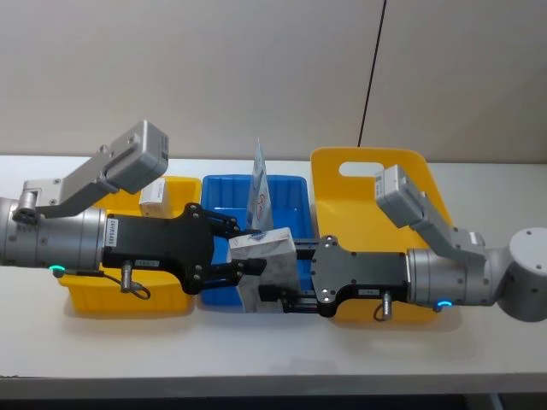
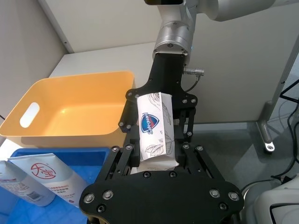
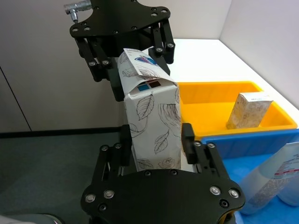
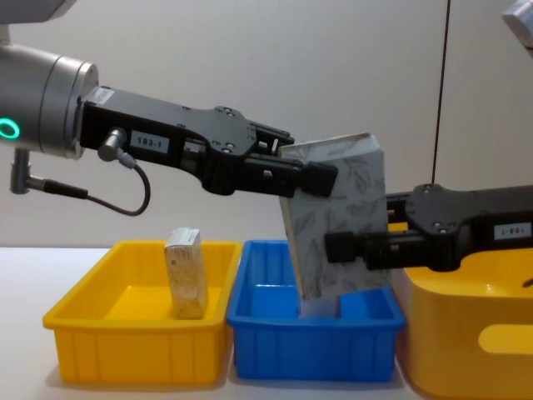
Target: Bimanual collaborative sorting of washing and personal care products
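The left pincer is clamped and the right one still closing on one leaf-patterned carton (image 4: 341,200), held tilted above the blue tray (image 4: 312,321): the left gripper (image 4: 315,178) at its upper end, the right gripper (image 4: 348,248) lower down. Free one side only when you judge the other grip firm.

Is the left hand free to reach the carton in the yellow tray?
Probably not: left hand is shut and right hand still closing on the raised carton; the tray carton stands uncovered.

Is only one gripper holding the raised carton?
Yes, the left gripper clamps the carton near its top and the right gripper is still closing on it near its bottom.
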`<state>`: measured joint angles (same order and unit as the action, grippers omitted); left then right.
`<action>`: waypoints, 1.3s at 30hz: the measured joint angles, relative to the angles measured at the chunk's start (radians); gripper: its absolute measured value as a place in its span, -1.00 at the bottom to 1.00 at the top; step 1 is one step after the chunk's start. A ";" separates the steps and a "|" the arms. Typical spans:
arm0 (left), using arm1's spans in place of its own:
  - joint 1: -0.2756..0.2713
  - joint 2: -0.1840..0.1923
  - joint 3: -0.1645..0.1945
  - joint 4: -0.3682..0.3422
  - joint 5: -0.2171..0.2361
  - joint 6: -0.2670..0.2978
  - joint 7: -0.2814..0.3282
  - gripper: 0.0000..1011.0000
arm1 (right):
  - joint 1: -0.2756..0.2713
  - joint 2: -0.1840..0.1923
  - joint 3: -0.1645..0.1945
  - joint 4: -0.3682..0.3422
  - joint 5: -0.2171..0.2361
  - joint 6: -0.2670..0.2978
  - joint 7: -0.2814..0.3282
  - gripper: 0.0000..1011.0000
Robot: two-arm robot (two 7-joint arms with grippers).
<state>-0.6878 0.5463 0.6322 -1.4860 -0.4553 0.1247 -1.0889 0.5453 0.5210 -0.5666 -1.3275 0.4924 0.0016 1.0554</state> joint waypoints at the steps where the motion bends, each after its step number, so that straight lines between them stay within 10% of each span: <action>1: 0.000 0.000 0.000 0.000 0.000 0.000 0.000 -0.29 | 0.001 -0.001 0.000 0.000 0.000 0.000 0.000 0.21; 16: 0.000 0.000 0.000 0.000 0.000 0.000 0.000 -0.28 | -0.007 0.004 -0.003 -0.010 0.006 -0.001 -0.002 -0.31; 39: 0.009 0.005 -0.007 -0.006 -0.008 0.010 0.020 0.98 | -0.048 0.030 0.009 -0.054 0.026 -0.038 -0.045 -0.32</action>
<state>-0.6790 0.5512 0.6248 -1.4923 -0.4636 0.1342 -1.0685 0.4970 0.5513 -0.5579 -1.3812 0.5184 -0.0365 1.0102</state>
